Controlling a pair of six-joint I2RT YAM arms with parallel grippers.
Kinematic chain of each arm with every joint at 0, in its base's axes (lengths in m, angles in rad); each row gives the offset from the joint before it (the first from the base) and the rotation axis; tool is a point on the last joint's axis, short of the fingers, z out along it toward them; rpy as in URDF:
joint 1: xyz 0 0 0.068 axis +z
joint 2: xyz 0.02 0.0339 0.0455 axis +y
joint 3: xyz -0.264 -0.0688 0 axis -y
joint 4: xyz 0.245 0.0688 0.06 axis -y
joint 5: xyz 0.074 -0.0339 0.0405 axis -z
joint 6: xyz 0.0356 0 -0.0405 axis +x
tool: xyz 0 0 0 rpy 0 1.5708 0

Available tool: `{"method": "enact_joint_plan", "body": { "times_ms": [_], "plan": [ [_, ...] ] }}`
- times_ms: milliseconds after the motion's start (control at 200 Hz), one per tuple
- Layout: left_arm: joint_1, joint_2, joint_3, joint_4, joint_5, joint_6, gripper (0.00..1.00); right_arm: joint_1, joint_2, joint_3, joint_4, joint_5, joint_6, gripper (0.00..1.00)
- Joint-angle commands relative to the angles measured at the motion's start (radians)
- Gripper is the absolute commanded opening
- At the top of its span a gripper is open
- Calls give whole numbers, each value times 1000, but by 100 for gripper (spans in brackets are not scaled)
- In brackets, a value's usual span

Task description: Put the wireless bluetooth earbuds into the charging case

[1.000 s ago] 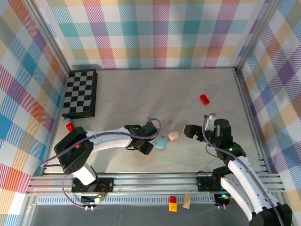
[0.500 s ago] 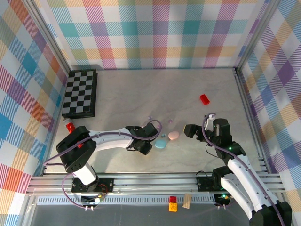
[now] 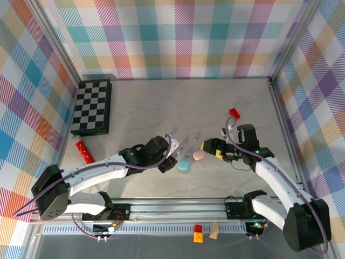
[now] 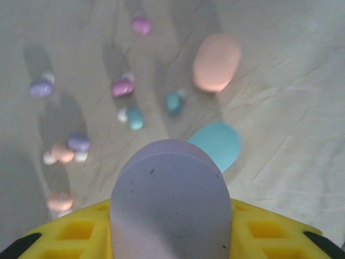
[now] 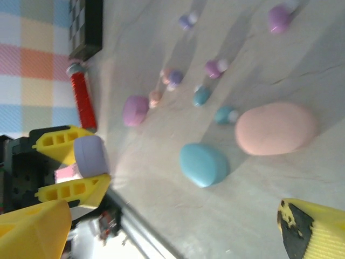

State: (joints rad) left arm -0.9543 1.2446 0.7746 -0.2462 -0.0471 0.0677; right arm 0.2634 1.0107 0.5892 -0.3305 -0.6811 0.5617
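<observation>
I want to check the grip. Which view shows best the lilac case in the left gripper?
Right wrist: the lilac case shows side-on between both yellow fingers. Left wrist shows its broad face, close; top external, a pale patch.

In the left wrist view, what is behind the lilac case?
The blue case, its near end covered by the lilac case; farther off, the peach case and loose earbuds.

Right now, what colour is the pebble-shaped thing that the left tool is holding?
The case is lilac; the left wrist view shows it best.
</observation>
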Motion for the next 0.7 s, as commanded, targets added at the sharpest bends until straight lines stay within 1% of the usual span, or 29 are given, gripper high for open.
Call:
{"method": "enact_joint_plan", "body": {
  "times_ms": [0, 70, 120, 205, 320, 385, 450, 510, 530, 695],
  "plan": [
    [-5, -21, -51, 154, 134, 184, 37, 11, 17, 50, -21, -207, 10, 97],
    [-7, -23, -65, 201, 193, 238, 36, 17, 5, 46, 32, -234, 50, 96],
    [-8, -24, -69, 232, 212, 256, 36, 23, 2, 44, 67, -247, 75, 95],
    [-11, -22, -66, 267, 231, 279, 36, 40, 18, 53, 78, -263, 89, 91],
    [-12, -16, -57, 299, 239, 298, 35, 81, 51, 55, 107, -265, 111, 80],
    [-12, -10, -51, 303, 245, 306, 35, 107, 68, 55, 139, -267, 135, 69],
    [-12, -2, -46, 306, 246, 309, 35, 131, 83, 58, 164, -266, 148, 61],
    [-14, 1, -43, 309, 248, 313, 35, 151, 89, 60, 182, -261, 157, 51],
    [-14, 2, -42, 310, 247, 315, 35, 157, 92, 61, 187, -261, 160, 49],
    [-17, 19, -31, 312, 258, 326, 35, 198, 122, 69, 208, -256, 171, 47]
  ]
}}
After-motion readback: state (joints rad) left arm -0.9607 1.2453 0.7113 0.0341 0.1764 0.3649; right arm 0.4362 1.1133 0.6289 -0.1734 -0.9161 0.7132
